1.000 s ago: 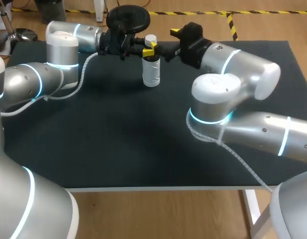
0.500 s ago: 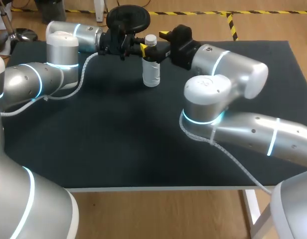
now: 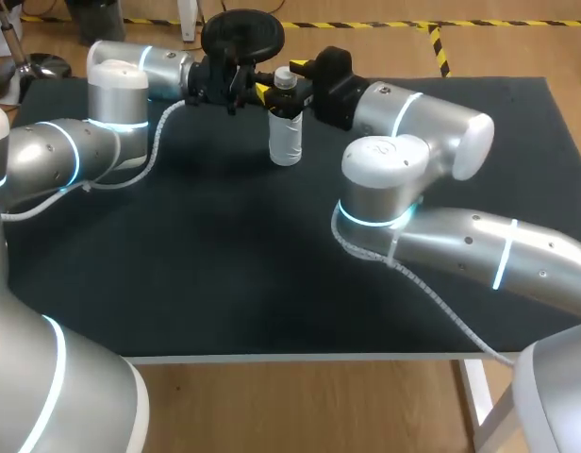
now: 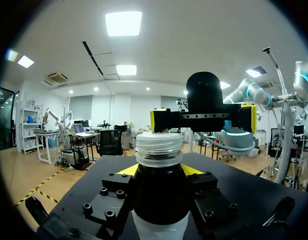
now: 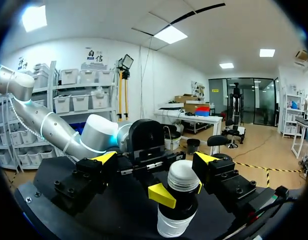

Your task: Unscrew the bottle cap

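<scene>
Dark table [image 3: 224,264] bears one upright bottle [image 3: 286,142], white cap [image 3: 284,73] on.

Bottle [image 3: 286,137]: small, white-labelled body, dark shoulder and neck; stands upright at the far middle of the table [image 3: 224,245].
Cap [image 3: 284,75]: pale, round, ribbed rim; sits level on the neck.
Hold: neck clamped between the left gripper [image 4: 159,171] tips.
Cap surroundings: right gripper [image 5: 155,158] fingers flank it, spread, one clear of it.
</scene>
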{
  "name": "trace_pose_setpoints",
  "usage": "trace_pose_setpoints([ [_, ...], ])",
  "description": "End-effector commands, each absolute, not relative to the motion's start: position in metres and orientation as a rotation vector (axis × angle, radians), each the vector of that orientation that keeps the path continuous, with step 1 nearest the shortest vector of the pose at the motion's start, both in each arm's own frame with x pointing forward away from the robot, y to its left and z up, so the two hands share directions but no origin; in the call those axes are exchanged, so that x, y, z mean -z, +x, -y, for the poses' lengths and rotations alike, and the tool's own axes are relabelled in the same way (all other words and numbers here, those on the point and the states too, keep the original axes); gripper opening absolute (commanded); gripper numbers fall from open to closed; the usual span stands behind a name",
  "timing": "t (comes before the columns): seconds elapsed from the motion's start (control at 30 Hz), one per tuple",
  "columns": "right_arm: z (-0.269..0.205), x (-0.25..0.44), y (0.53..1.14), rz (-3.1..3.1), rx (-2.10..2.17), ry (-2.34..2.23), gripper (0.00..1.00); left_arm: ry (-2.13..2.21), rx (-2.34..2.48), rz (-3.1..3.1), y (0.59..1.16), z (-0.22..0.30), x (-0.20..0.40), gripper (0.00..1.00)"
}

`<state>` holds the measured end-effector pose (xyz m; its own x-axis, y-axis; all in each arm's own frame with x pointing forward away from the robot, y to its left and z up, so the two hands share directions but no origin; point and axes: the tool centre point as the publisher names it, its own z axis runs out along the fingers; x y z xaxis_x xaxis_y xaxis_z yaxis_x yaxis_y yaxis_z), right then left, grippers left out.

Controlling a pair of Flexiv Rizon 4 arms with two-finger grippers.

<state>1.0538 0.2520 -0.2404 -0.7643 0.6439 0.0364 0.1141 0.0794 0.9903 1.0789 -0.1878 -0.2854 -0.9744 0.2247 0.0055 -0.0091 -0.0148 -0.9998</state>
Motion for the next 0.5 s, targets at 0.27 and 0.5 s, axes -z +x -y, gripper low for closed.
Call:
trace_pose_setpoints([
  [0.27,-0.251,0.249,1.068,-1.948,-1.715,0.742,1.0,-0.239,-2.114,2.075,1.082,0.189,0.285,0.0],
  [0.5,-0.246,0.251,1.08,-1.953,-1.692,0.739,1.0,-0.239,-2.114,2.075,1.082,0.189,0.285,0.0],
])
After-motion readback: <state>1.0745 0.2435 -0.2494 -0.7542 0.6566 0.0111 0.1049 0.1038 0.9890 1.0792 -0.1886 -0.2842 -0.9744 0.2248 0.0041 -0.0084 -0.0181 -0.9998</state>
